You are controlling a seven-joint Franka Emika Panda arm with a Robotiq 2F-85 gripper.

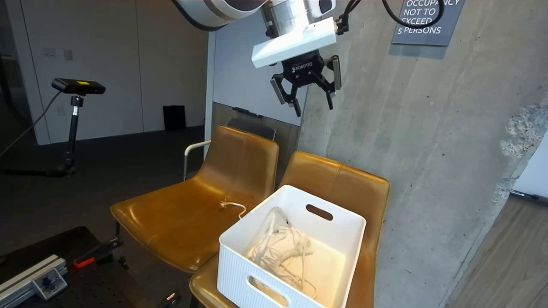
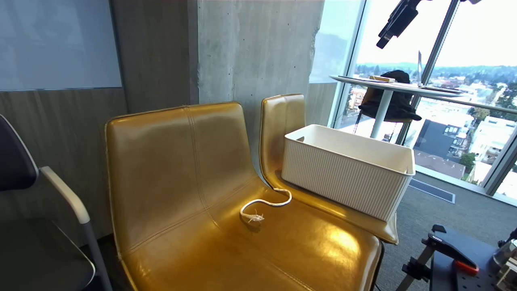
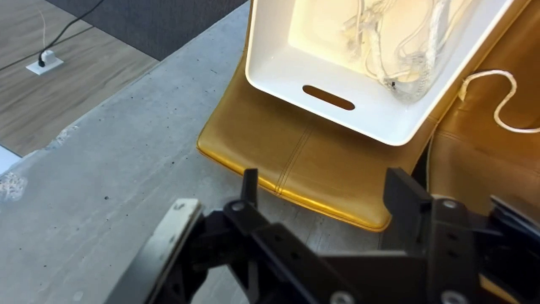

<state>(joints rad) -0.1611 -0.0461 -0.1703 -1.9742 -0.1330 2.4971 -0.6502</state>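
My gripper [image 1: 314,109] is open and empty, high above the chairs in front of the concrete wall. Its fingers show spread apart in the wrist view [image 3: 322,174]; only part of it [image 2: 389,34] shows in an exterior view. Below it, a white ribbed bin [image 1: 239,271] stands on a tan chair [image 1: 336,173]; the bin also shows in an exterior view [image 2: 343,173] and the wrist view [image 3: 287,71]. Tangled whitish cords [image 1: 280,252] lie inside the bin. A white rope [image 2: 258,200] with a frayed end lies on the neighbouring tan chair [image 2: 173,161].
The concrete wall [image 1: 428,149] rises behind the chairs. A camera on a stand [image 1: 79,86] is off to one side. A dark table [image 2: 448,258] with a red-and-black clamp [image 1: 96,252] is near the chairs. A grey chair [image 2: 40,242] and a round table [image 2: 398,85] stand around.
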